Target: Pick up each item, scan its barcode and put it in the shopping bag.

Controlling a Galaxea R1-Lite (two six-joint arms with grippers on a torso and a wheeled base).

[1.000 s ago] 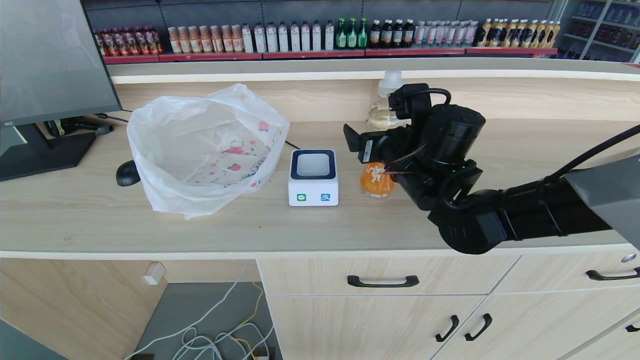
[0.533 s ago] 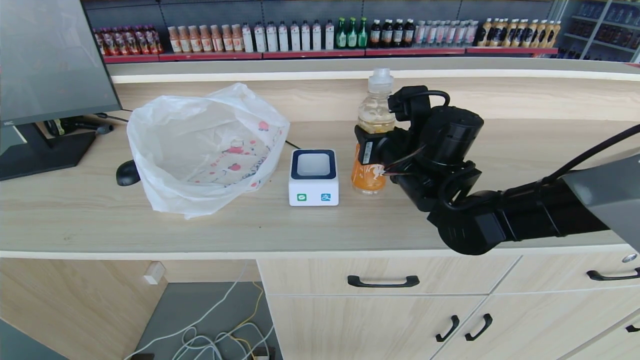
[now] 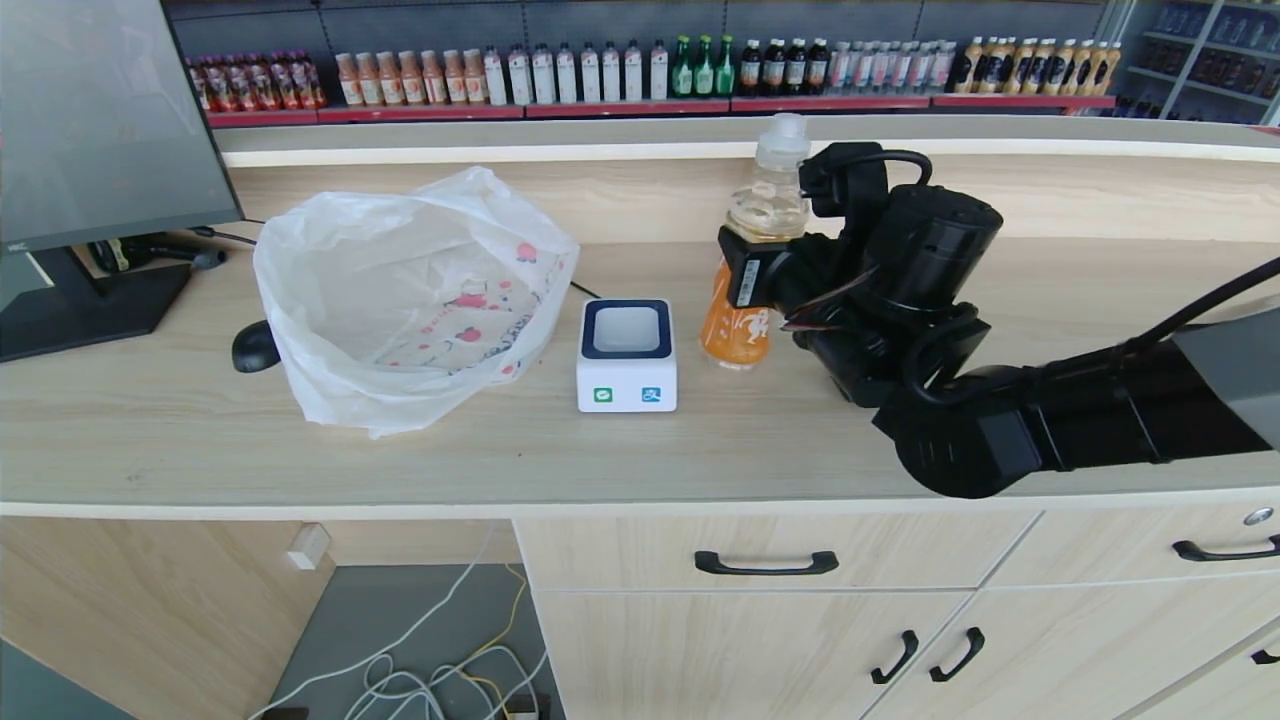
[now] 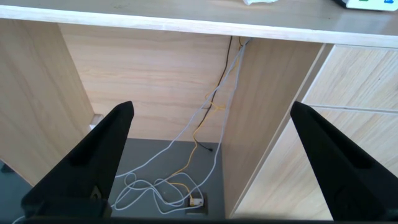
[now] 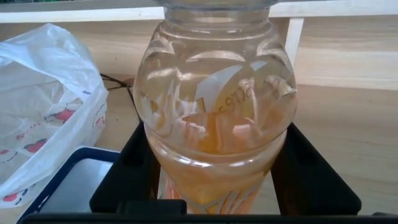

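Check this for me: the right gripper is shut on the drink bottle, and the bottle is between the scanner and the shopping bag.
One slip. The right gripper is shut on the drink bottle, but the scanner sits between that bottle and the shopping bag, as the head view shows.

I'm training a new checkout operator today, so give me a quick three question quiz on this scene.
1. True or false: the right gripper is shut on the bottle.
2. What stands between the shopping bag and the bottle? A: a monitor. B: the scanner. C: a mouse.
3. Fill the gap: the bottle is on the robot's ____ side of the scanner.

Key: 1 true. 2 B. 3 right.
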